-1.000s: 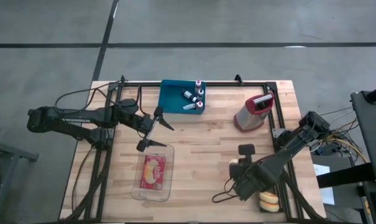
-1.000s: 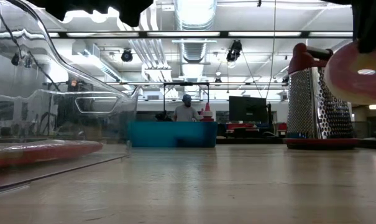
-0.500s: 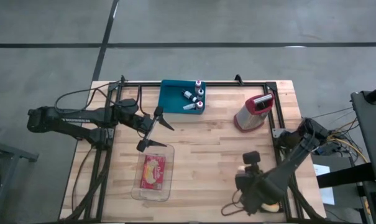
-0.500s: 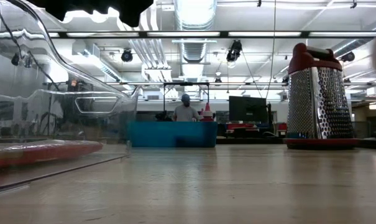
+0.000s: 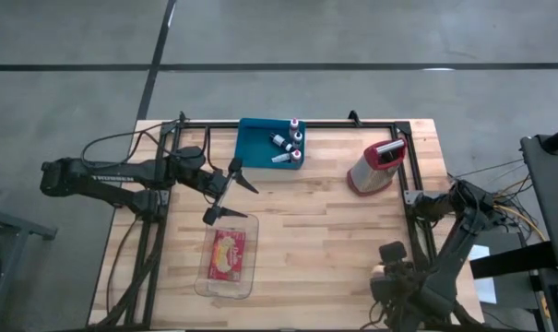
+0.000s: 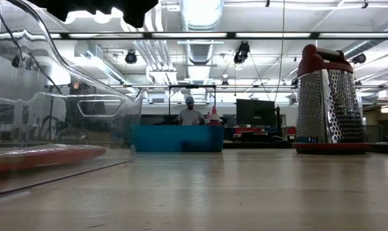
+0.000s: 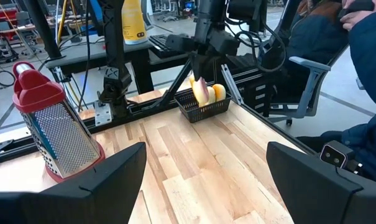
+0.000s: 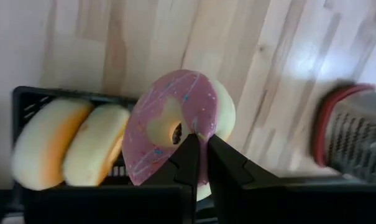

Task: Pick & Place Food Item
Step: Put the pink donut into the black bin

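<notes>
The right gripper [image 8: 199, 152] is at the near right corner of the table [image 5: 315, 198], above a black basket [image 7: 204, 108] which holds two pale buns [image 8: 73, 143]. Its two fingers are pressed together on the edge of a pink frosted donut [image 8: 175, 124], so the donut hangs in the grip, over the basket and lifted from the wood. In the high view this arm covers the donut and most of the basket, so I cannot see them there. The left gripper [image 5: 225, 192] waits above the left part of the table, between the blue bin [image 5: 260, 140] and the clear container [image 5: 229, 256], with its fingers spread wide and nothing between them. The clear container lies near the front edge on the left side and has a red and yellow food item [image 5: 229, 253] inside. The blue bin at the far edge holds some small bottles [image 5: 286, 144]. A metal grater with red top [image 5: 376, 166] stands upright on the right side of the table, well apart from the basket. In the low view a person [image 6: 191, 113] sits far behind the table.
</notes>
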`<state>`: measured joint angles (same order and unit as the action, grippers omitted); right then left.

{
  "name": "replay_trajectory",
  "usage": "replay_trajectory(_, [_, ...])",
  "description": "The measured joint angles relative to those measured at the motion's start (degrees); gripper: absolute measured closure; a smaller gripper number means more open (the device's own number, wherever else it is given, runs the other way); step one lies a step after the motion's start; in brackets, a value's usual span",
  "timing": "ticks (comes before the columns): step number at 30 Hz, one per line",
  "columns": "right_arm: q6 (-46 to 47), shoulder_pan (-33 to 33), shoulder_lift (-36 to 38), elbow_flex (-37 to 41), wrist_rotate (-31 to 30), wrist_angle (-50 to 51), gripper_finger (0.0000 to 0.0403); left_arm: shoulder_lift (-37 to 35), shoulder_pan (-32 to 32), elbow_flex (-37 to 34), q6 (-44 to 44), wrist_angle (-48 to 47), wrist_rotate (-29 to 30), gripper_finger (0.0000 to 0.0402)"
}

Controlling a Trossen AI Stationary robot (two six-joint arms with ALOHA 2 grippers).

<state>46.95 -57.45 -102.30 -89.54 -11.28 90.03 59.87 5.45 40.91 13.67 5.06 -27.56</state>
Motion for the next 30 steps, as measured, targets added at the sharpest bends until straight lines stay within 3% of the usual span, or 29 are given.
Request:
replay_trajectory(6, [2.25, -2.47, -0.09, 0.56, 5.58, 0.01, 0.0383, 0.01, -0.01, 0.0, 0.0, 0.0, 0.0, 0.0062])
replay_trajectory(17, [8.67, -4.59, -0.11, 7.26, 5.77, -0.01, 0.039, 0.01, -0.01, 0.0, 0.0, 0.0, 0.0, 0.0062])
replay_trajectory(30, [8.15, -5.07, 2.5, 9.62, 3.19, 0.09, 0.0391, 0.0, -0.01, 0.0, 0.0, 0.0, 0.0, 0.0062])
